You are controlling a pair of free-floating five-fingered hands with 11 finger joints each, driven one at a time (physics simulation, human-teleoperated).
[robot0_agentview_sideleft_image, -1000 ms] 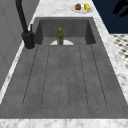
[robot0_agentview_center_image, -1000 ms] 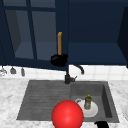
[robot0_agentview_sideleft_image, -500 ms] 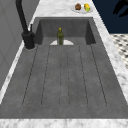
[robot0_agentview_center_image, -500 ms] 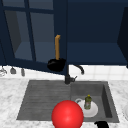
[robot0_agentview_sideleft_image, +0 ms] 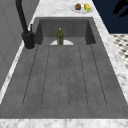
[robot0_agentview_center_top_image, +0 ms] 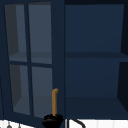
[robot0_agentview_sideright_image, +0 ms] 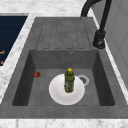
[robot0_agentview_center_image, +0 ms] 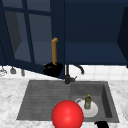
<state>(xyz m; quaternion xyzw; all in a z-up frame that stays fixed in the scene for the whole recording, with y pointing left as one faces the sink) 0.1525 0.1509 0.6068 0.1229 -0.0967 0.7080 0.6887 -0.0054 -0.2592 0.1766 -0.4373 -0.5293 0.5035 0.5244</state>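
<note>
My left hand point(robot0_agentview_center_image: 53, 69) is curled at the lower end of the brown handle point(robot0_agentview_center_image: 54, 50) on the glass cabinet door point(robot0_agentview_center_image: 30, 37), which stands open above the sink; the hand point(robot0_agentview_center_top_image: 52, 120) and handle point(robot0_agentview_center_top_image: 54, 101) also appear in the upper view. Part of my right hand point(robot0_agentview_center_image: 101, 124) peeks in at the bottom edge, near the basin's front rim. A green bottle point(robot0_agentview_center_image: 87, 102) with a yellow cap stands upright on a white plate point(robot0_agentview_center_image: 93, 113) in the basin; the bottle point(robot0_agentview_sideright_image: 69, 80) and plate point(robot0_agentview_sideright_image: 56, 93) show plainly from the right.
A red ball point(robot0_agentview_center_image: 67, 115) sits low in front of the sink. The black faucet point(robot0_agentview_center_image: 67, 77) rises behind the basin, with the ribbed drainboard point(robot0_agentview_sideleft_image: 63, 75) to its left. A small red item point(robot0_agentview_sideright_image: 37, 74) lies in the basin. A plate of fruit point(robot0_agentview_sideleft_image: 82, 7) rests on the counter.
My left hand and the door handle have shifted slightly left and down, the door swinging a little further open. The bottle and plate have not moved.
</note>
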